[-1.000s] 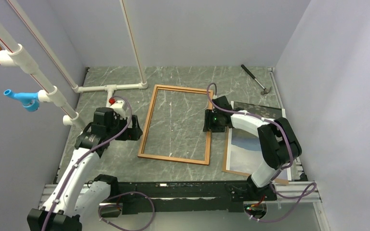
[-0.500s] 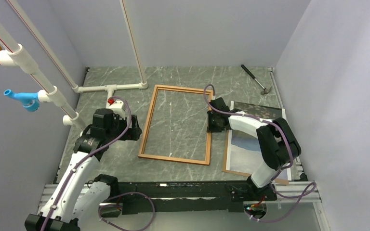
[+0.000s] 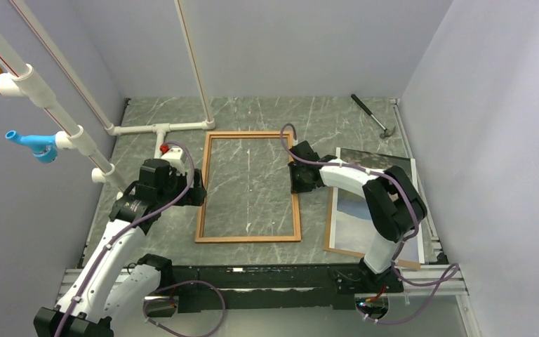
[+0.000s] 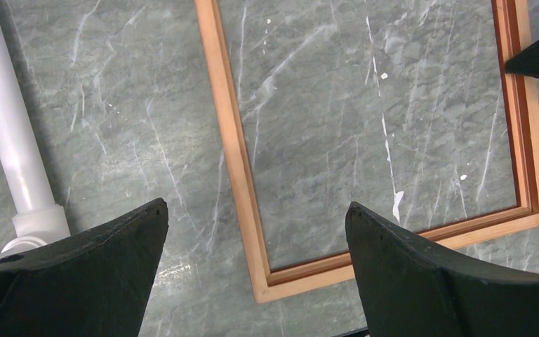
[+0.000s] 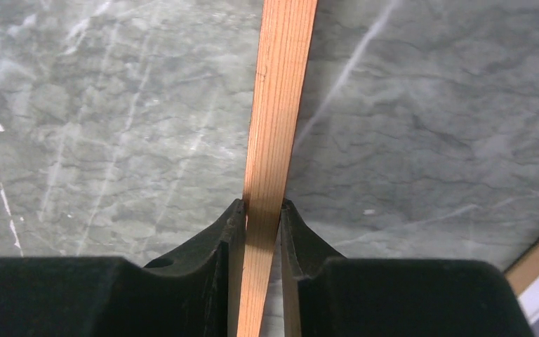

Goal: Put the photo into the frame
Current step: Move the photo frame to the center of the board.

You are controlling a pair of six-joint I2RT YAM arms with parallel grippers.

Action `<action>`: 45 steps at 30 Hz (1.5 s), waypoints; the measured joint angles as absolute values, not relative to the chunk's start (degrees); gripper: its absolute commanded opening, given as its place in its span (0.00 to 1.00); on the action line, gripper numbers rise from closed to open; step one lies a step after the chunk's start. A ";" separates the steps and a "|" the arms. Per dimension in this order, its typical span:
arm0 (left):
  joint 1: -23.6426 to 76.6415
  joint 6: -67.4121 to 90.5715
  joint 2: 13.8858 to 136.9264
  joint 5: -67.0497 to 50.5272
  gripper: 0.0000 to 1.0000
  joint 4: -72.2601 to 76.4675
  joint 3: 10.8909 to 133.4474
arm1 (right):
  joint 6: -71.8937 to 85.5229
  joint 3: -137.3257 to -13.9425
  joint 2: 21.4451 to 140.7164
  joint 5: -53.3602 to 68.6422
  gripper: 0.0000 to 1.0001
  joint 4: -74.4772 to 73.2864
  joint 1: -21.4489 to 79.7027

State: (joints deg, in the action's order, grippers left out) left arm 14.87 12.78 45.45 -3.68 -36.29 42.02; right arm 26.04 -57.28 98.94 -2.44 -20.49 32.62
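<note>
Two pincers are over the grey marbled surface [image 3: 154,232]. The right pincer [image 5: 261,210] is closed tight on the right-hand rail of the frame [image 5: 281,70], one finger pressed to each side of the thin wood. From above its own body hides the grip, and I cannot tell whether the rail is lifted off the surface. The left pincer [image 4: 256,206] is spread wide and holds nothing. The frame's left rail runs below the gap between its fingers, and a white pipe [image 4: 7,140] lies off to its left. The photo [image 3: 354,217] lies flat to the right of the right pincer, outside the frame and apart from it. The right arm [image 3: 386,203] covers much of it, and a brown board [image 3: 354,252] edge shows beneath it.
</note>
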 measured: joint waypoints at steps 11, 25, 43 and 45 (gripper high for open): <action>16.32 12.95 45.80 -1.48 0.99 -36.95 42.02 | 29.91 -62.41 102.96 -1.65 0.00 -22.72 35.40; 19.49 13.19 46.63 0.93 0.99 -38.02 42.02 | 39.75 -64.62 105.36 1.56 0.00 -22.57 35.57; 20.95 13.21 46.65 2.76 0.99 -38.41 42.13 | 41.10 -63.77 102.89 -0.12 0.66 -23.03 35.83; 21.02 13.21 46.48 2.35 0.99 -38.37 42.13 | 40.45 -63.44 100.66 -1.48 0.75 -23.97 35.81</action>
State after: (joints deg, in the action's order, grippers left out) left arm 21.02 13.21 46.48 2.35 -38.37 42.13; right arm 40.45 -63.44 100.66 -1.48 -23.97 35.81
